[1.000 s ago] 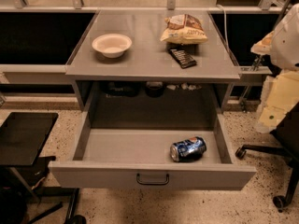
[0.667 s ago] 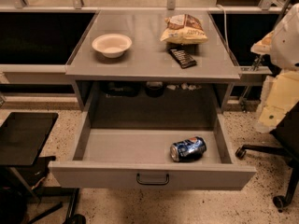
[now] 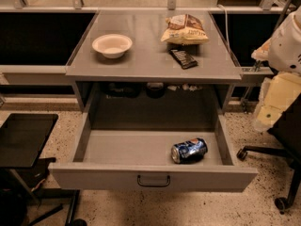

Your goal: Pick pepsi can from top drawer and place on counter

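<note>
**benchwatcher:** So did anything actually change in that last second? You were driving, you tell me.

**drawer_guy:** Honestly, barely. Biggest stuff first: the counter [image 3: 150, 60] across the upper middle of the frame looked the same as a second before, and the top drawer [image 3: 141, 175] was pulled all the way out at the bottom, same as it had been. Your gripper [image 3: 276, 102] sat at the right edge, about mid-height, off to the side of the drawer and well apart from everything in it. It had edged slightly down and to the left. It was spread, not pressed together.

**benchwatcher:** And the can?

**drawer_guy:** The pepsi can [image 3: 189, 150] lay on its side on the drawer floor, right of centre, close to the front panel. It was in the same spot, untouched. Up top, the chip bag [image 3: 184, 29], the bowl [image 3: 112, 45] and the dark bar [image 3: 183, 58] hadn't shifted either.

**benchwatcher:** Meaning?

**drawer_guy:** My read is that you had barely started the pick. You had most of the reach down into the drawer left to do, and the lift to the counter after that.
</note>
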